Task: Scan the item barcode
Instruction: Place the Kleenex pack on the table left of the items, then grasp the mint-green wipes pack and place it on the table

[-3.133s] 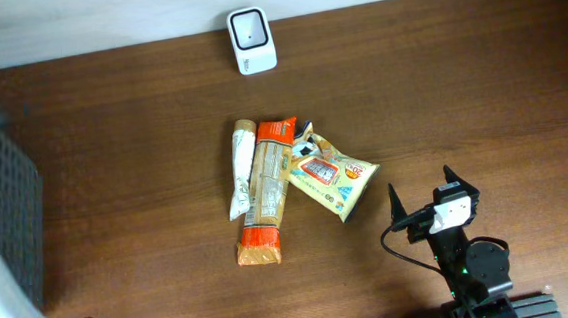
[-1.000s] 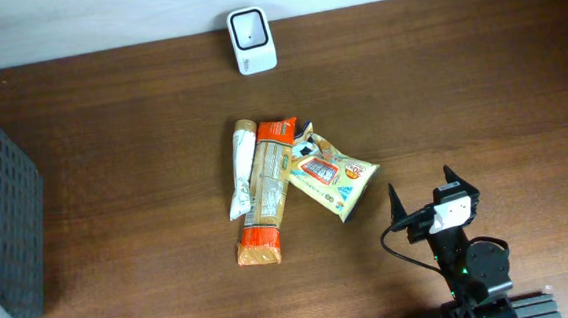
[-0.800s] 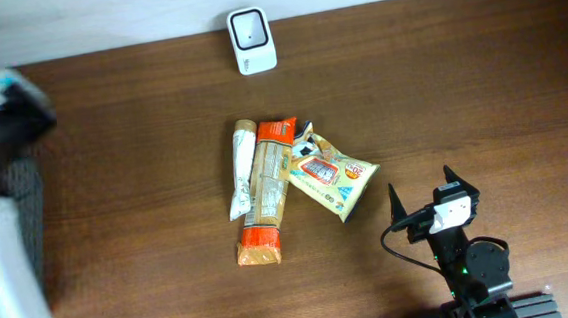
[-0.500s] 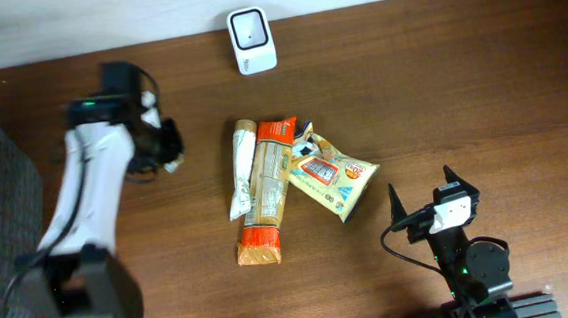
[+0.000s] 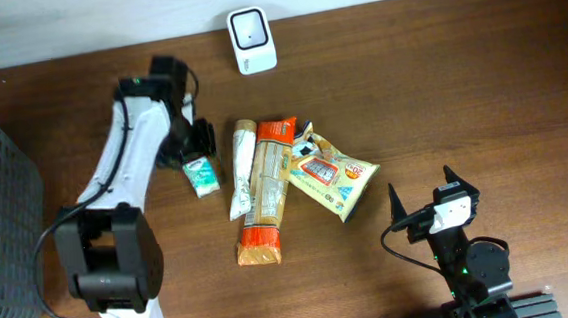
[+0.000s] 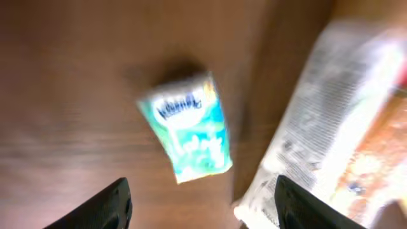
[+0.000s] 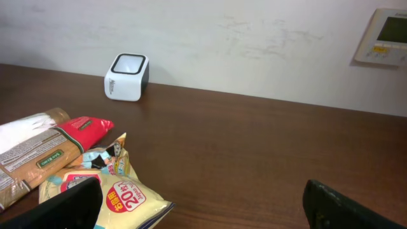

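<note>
Newly arrived pack [image 6: 191,130] beneath left hand [image 6: 206,207]

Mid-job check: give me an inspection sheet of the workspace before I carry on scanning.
Surface: wooden table, no spills seen.
Job's things: scanner at the far edge; tissue pack lying flat on the table, barcode not visible.
Clutter: white packet, orange pack and yellow bag bunched mid-table, overlapping.
Claws: left claw open over the tissue pack, fingers clear of it; right claw open and empty near the front edge.
Cables: black cable looping beside the right arm.
Surroundings: basket at the left edge; pale wall with a wall panel.
</note>
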You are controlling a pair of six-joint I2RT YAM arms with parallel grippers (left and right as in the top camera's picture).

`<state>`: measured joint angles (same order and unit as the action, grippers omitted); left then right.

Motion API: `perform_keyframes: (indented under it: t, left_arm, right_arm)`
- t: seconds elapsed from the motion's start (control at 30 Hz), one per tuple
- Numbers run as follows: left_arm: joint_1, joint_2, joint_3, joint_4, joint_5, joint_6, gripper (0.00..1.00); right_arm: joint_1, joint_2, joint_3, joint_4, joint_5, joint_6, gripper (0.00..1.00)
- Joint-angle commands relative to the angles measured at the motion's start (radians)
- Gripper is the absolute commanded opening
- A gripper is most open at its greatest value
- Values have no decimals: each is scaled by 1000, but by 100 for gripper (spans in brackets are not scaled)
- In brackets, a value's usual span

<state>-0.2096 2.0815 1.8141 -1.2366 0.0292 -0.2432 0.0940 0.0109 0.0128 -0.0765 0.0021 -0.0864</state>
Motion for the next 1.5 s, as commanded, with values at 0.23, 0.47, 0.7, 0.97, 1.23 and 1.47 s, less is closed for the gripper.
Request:
perform_keyframes:
  t: [0.23,0.47,0.7,0.97,1.23,1.47]
  left_arm:
    - [206,-189,579,-221,-243,-92,99]
    - [552,-241,551,-272,-326,-311,99]
    - [793,-241,314,-205,-333,-341,99]
    - [998,-240,-134,120,-333,-327,99]
    - [1097,-232,-443,472,-343,-144,99]
    - [1115,-225,-491,510,-430,-144,99]
  right_arm:
    - [-5,-7,-7,-3,-1,-3,99]
    - [-5,-7,-7,-3,-1,-3,99]
    - [-5,-7,-7,-3,-1,-3,99]
    - [-5,-7,-7,-3,-1,-3,99]
    - [-5,-7,-7,-3,-1,-3,99]
    - [-5,-7,-7,-3,-1,-3,99]
